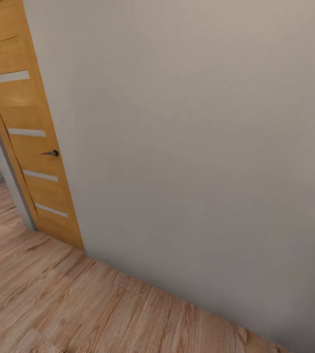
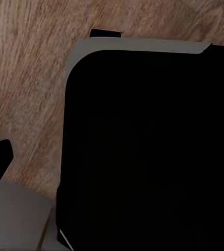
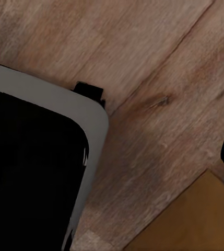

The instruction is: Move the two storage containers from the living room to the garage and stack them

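The head view faces a plain grey-white wall [image 1: 201, 147], seen at a tilt. A wooden door [image 1: 27, 132] stands at the wall's left end; it carries four pale horizontal strips and a dark lever handle [image 1: 52, 153] on the edge nearest the wall. A grey frame edge [image 1: 10, 181] runs along the door's far side, and past it a darker opening recedes. Light wood plank floor [image 1: 54, 304] meets the base of the wall and the door. The left wrist view looks down on the same plank floor [image 2: 28, 89], with a large black body with a pale grey rim [image 2: 143, 146], part of the robot, just above the planks; a small black tab [image 2: 105, 33] projects beyond the rim. The right wrist view shows a matching black body with a grey rim [image 3: 38, 183] over the floor [image 3: 143, 78], a dark knot [image 3: 158, 100] in one plank beside it, and an orange-brown surface [image 3: 190, 219] at the far side from the body. Finger opening on either arm cannot be determined, nor whether anything is held.
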Controlling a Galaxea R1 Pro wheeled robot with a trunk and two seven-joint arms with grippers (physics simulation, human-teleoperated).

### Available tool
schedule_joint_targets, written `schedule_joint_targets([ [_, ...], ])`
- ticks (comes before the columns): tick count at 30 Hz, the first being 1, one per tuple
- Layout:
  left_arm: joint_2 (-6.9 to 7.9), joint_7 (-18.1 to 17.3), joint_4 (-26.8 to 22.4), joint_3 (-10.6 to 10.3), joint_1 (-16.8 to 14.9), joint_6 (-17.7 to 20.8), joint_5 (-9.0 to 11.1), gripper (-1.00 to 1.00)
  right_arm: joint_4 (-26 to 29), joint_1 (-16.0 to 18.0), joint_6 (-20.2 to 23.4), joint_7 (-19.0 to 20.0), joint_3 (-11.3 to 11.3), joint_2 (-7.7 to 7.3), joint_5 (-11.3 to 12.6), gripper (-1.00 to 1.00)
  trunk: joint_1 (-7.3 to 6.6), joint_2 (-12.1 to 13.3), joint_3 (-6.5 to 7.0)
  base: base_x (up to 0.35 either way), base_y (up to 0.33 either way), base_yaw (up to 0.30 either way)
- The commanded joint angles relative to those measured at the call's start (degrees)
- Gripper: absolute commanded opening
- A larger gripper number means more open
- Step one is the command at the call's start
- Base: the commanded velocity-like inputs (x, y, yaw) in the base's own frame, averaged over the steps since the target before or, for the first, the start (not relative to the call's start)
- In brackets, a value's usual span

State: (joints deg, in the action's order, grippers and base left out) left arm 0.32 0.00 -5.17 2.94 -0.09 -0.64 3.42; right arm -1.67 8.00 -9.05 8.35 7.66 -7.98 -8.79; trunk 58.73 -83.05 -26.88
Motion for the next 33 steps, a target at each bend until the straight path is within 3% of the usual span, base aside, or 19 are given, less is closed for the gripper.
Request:
schedule_joint_targets([
  [1, -0.04, 0.1, 0.0, 0.3, 0.0, -0.1, 0.4, 1.00, -0.2, 0.1, -0.5, -0.7, 0.3, 0.03, 0.7, 1.00, 0.00, 0.0, -0.05, 0.008, 0.000, 0.300],
  [4, -0.03, 0.2, 0.0, 0.3, 0.0, -0.1, 1.7, 1.00, -0.2, 0.1, -0.7, -1.5, 0.1, -0.06, 5.7, 1.00, 0.00, 0.0, -0.05, 0.003, 0.000, 0.300],
  [6, -0.04, 0.2, 0.0, 0.3, 0.0, -0.1, 3.0, 1.00, -0.2, 0.1, -0.7, -1.7, 0.1, -0.11, 7.8, 1.00, 0.00, 0.0, -0.05, 0.001, 0.000, 0.300],
  [7, -0.03, 0.1, 0.0, 0.3, 0.0, -0.1, 5.4, 1.00, -0.2, 0.1, -0.8, -2.0, 0.0, -0.18, 10.4, 1.00, 0.00, 0.0, -0.05, 0.001, 0.000, 0.300],
  [9, 0.03, 0.0, 0.1, 0.0, 0.0, -0.1, 9.5, 1.00, -0.3, 0.1, -0.7, -4.2, 0.0, -0.16, 12.8, 1.00, 0.00, 0.0, -0.05, 0.000, 0.000, 0.300],
  [15, 0.63, 0.0, -0.1, -0.1, 0.0, -0.1, 10.7, 1.00, -0.3, 0.1, -0.8, -6.7, 0.2, 0.25, 13.2, 1.00, 0.00, 0.0, -0.05, 0.000, 0.000, 0.300],
  [33, 0.91, 0.0, -0.1, -0.3, 0.0, -0.1, 10.8, 1.00, -0.3, 0.1, -0.5, -6.9, 0.5, 0.52, 13.1, 1.00, 0.00, 0.0, -0.05, 0.000, 0.000, 0.300],
])
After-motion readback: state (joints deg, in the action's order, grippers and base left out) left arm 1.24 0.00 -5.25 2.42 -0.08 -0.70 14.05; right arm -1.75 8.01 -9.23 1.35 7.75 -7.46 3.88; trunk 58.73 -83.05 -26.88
